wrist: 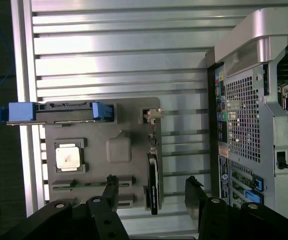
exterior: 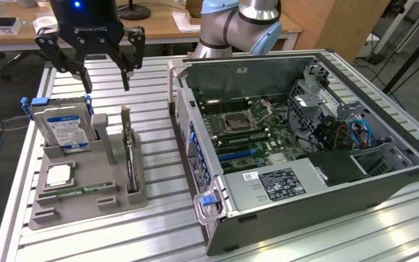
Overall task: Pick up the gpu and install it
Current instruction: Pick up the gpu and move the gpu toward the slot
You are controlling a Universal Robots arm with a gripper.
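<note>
The gpu [exterior: 130, 159] stands on its long edge in the slot of the grey holder tray [exterior: 85, 210] nearest the computer case. It is a thin dark card with its silver bracket at the far end. In the wrist view the gpu [wrist: 153, 186] lies between my fingers from above, bracket [wrist: 153, 115] farther out. My gripper [exterior: 106, 87] hangs open above the tray's far end, well clear of the card, with nothing held. The wrist view has the gripper [wrist: 150, 179] straddling the card's line, one dark finger [wrist: 109, 190] on each side.
The tray also holds an upright hard drive [exterior: 60, 128] with blue rails, a CPU [exterior: 58, 174] and a RAM stick [exterior: 78, 192]. The open computer case [exterior: 384, 180] lies at the exterior view's right, motherboard and blue slots [exterior: 239, 154] exposed. All sit on a slatted aluminium table [exterior: 159, 136].
</note>
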